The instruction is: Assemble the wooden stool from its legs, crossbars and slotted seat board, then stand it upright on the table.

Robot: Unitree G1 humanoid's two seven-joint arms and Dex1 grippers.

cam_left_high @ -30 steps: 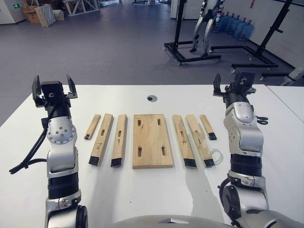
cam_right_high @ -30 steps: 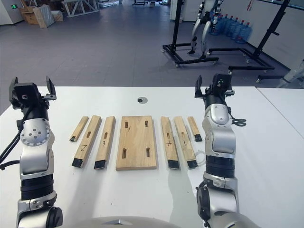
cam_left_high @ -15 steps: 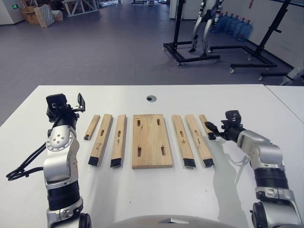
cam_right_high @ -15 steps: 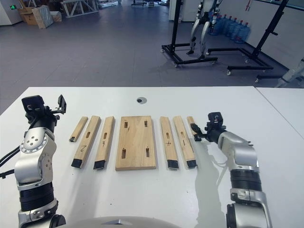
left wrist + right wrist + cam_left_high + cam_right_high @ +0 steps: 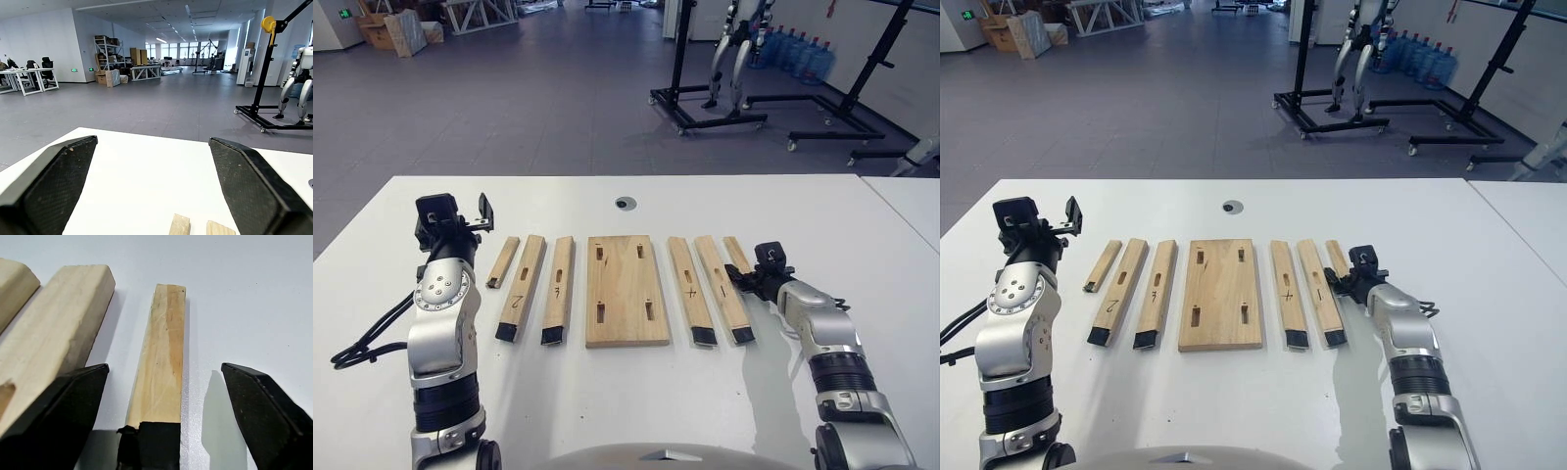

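Right jaws: wide open, straddling your short stick (image 5: 164, 347), seemingly not touching.
Left jaws: wide open, empty.

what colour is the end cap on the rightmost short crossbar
Black, on the pale wooden crossbar; clearest in the right wrist view.

I log the counter (image 5: 636, 392) as plain white. The seat board (image 5: 626, 289) is pale yellow wood with four dark slots. The legs (image 5: 521, 289) and crossbars (image 5: 503, 260) are the same pale wood, each black-capped at its near end; the legs carry dark pen marks. My left hand (image 5: 151, 143) and my right hand (image 5: 164, 368) are matte black, with finely dotted pads (image 5: 49, 196).
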